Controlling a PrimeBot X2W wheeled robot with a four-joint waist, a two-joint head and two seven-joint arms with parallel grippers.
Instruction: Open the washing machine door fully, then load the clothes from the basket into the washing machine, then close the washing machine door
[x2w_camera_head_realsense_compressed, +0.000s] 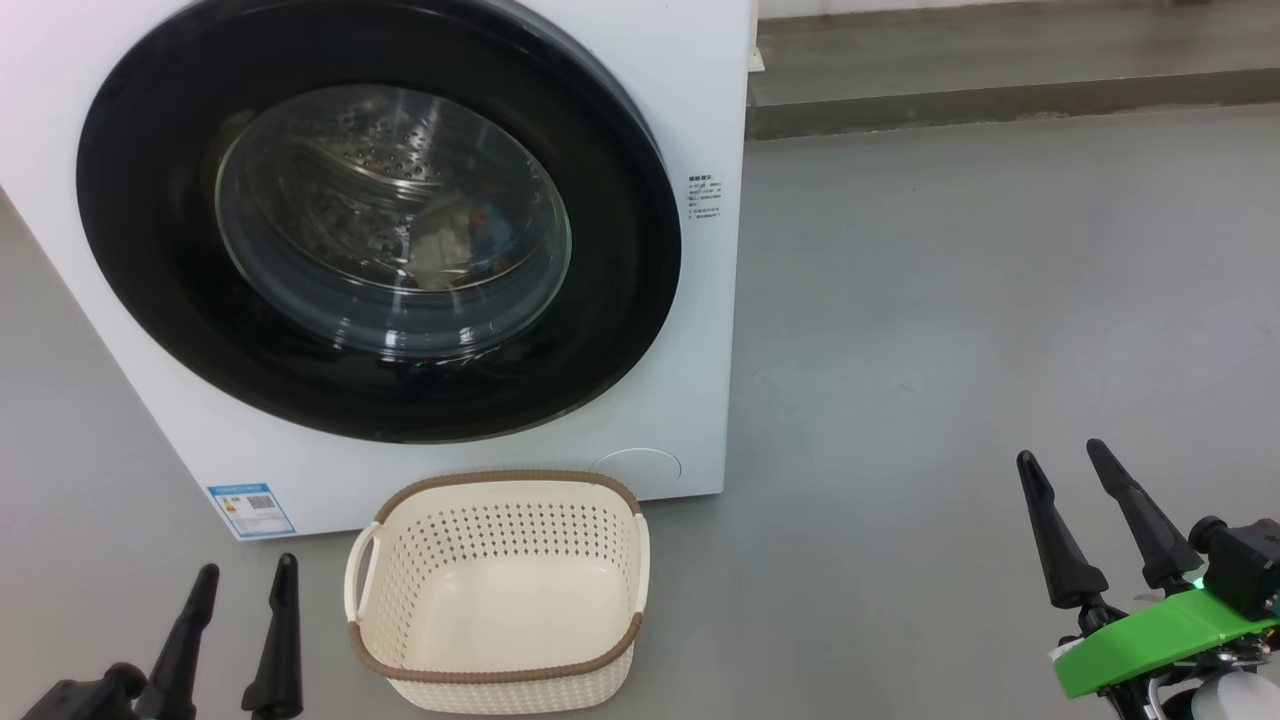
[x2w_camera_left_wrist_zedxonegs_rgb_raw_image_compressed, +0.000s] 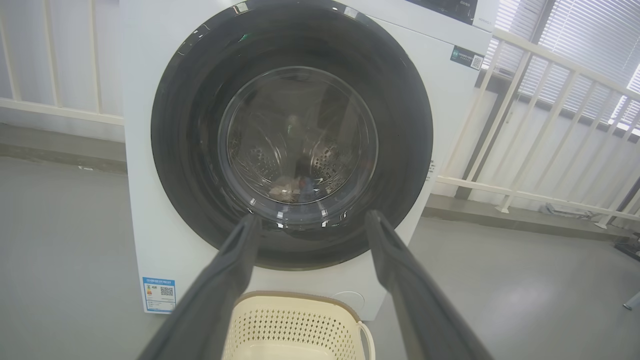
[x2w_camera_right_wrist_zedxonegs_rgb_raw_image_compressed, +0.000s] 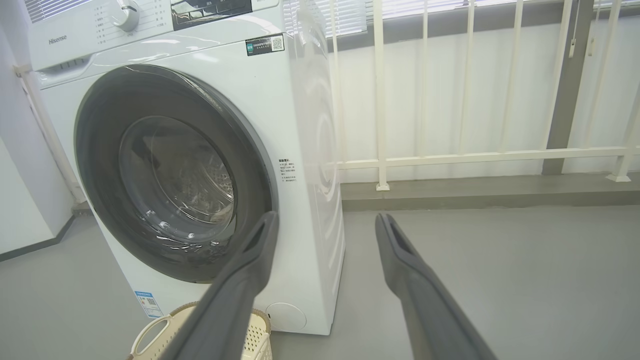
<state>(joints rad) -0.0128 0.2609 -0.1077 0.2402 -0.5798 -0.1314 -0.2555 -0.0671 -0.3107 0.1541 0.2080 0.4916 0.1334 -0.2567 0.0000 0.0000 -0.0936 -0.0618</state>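
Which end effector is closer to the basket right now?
The left end effector, just beside the basket; the right end effector hangs far off on the other side, over the floor.

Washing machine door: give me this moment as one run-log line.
door shut | clothes inside drum | basket empty | left pincer open, free | right pincer open, free

A smooth grey floor (x2w_camera_head_realsense_compressed: 950, 300) with a soft sheen fills the right of the head view. A low grey kerb (x2w_camera_head_realsense_compressed: 1000, 100) runs along the top of that frame. In the right wrist view, a cream railing (x2w_camera_right_wrist_zedxonegs_rgb_raw_image_compressed: 470, 156) with upright bars stands on the kerb before a white wall (x2w_camera_right_wrist_zedxonegs_rgb_raw_image_compressed: 500, 85). Slatted blinds (x2w_camera_left_wrist_zedxonegs_rgb_raw_image_compressed: 575, 40) hang at the upper right of the left wrist view, bright with daylight.
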